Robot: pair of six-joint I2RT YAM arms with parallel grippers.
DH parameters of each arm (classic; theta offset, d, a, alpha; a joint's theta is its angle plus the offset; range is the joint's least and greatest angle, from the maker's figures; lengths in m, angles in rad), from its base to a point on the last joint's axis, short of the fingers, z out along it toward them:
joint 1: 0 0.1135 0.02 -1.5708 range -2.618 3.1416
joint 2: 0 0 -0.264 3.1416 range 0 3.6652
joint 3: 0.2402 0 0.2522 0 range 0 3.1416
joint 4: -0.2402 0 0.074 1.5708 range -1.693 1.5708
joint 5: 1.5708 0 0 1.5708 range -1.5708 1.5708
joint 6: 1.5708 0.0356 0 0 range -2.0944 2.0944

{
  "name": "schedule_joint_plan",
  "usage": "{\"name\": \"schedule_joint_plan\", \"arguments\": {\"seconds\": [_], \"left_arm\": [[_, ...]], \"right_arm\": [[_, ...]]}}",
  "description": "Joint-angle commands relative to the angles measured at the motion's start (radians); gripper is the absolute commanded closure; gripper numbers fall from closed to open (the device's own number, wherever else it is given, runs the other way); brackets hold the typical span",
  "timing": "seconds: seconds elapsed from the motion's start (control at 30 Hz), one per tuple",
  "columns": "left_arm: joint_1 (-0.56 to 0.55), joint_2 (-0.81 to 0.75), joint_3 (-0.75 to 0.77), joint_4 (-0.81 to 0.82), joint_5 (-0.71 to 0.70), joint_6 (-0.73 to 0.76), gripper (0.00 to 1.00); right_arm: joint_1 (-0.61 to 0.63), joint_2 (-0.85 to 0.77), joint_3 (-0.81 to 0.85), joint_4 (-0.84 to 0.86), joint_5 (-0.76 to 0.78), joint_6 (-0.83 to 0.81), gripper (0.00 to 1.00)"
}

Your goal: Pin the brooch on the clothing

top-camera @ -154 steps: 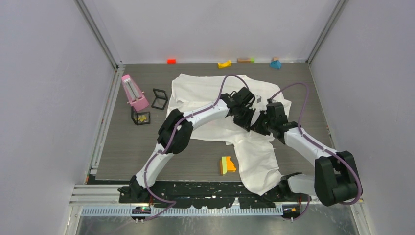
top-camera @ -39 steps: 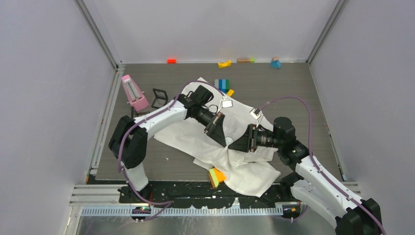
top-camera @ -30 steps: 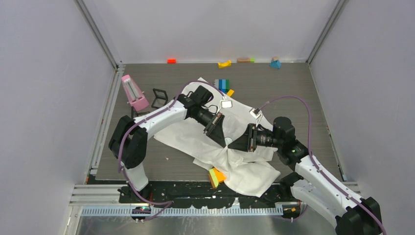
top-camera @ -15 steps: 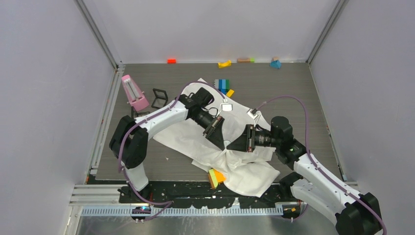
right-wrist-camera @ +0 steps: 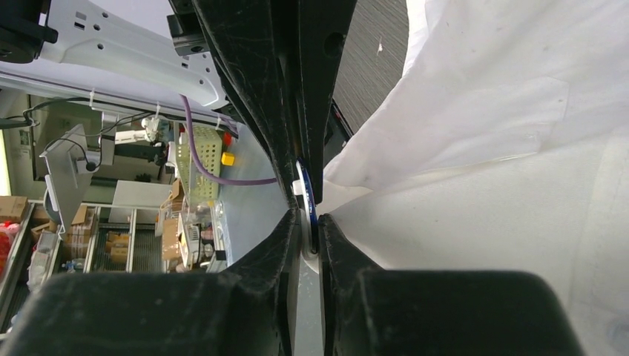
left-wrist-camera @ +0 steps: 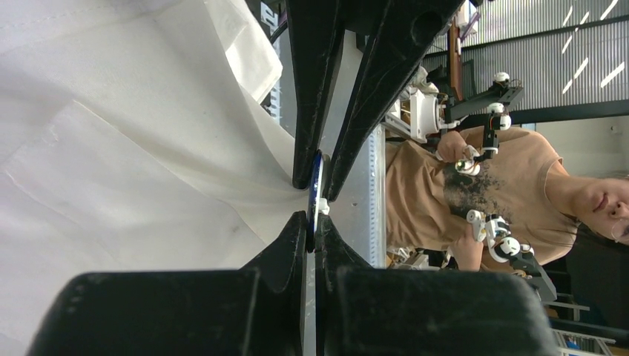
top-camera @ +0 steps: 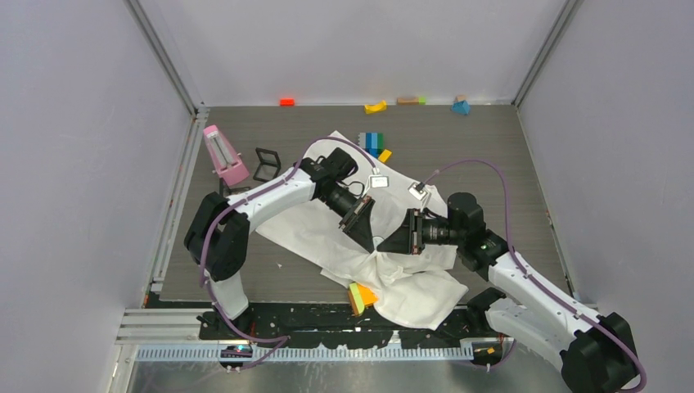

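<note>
Right gripper (right-wrist-camera: 308, 226) has been narrowing this last second and is now pinching the brooch (left-wrist-camera: 316, 182) edge-on, mid-table. Left gripper (left-wrist-camera: 311, 221), reaching in from far left, is staying clamped on it too. Shirt (left-wrist-camera: 133, 148) fabric is bunching at the pin, so I'm judging fastening underway.

Grey table (top-camera: 507, 155) — white shirt (top-camera: 319, 233), toy blocks (top-camera: 373, 140)

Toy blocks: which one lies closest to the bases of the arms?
The orange and green block, at the near edge of the white shirt; the other blocks all lie farther back, toward the far wall.
</note>
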Motion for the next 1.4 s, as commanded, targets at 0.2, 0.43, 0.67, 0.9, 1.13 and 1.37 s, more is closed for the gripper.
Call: {"name": "schedule_joint_plan", "arguments": {"seconds": [0.2,0.43,0.67,0.9,1.13,1.37], "left_arm": [[-0.032,-0.012,0.037,-0.008,0.095,0.003,1.0],[-0.034,-0.015,0.038,-0.011,0.085,0.005,1.0],[-0.032,-0.013,0.04,-0.017,0.062,0.009,1.0],[-0.032,-0.018,0.043,-0.027,0.052,0.017,1.0],[-0.032,-0.017,0.044,-0.033,0.041,0.023,1.0],[-0.026,-0.01,0.047,-0.036,-0.002,0.014,1.0]], "right_arm": [[0.01,0.053,0.054,-0.026,0.137,-0.043,0.86],[0.012,0.066,0.059,-0.046,0.167,-0.049,0.88],[0.012,0.014,0.051,-0.089,0.264,-0.061,0.89],[0.012,-0.014,0.052,-0.153,0.329,-0.081,0.89],[0.012,-0.028,0.051,-0.165,0.358,-0.084,0.9],[0.012,-0.045,0.054,-0.171,0.359,-0.092,0.9]]}}
